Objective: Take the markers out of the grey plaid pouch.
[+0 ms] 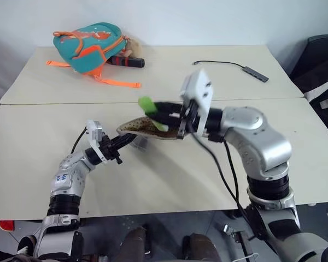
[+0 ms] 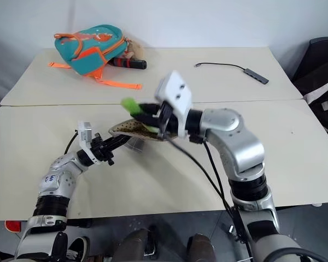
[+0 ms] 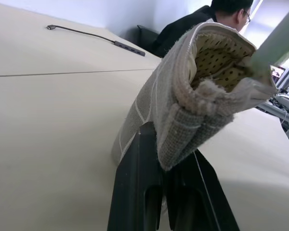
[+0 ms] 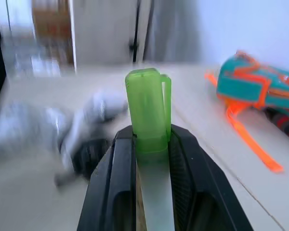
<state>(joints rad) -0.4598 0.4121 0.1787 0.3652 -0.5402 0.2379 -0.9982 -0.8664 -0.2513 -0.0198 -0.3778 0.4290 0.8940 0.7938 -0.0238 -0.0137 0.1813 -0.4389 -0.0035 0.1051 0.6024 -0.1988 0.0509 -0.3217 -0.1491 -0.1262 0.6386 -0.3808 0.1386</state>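
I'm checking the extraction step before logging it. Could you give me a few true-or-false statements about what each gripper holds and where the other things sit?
1. The right gripper is shut on the light green marker. True.
2. The left gripper is open and holds nothing. False: it pinches the grey plaid pouch.
3. The pouch lies flat on the table. False: it is held above it.
4. The teal-and-orange backpack sits on the far table. True.
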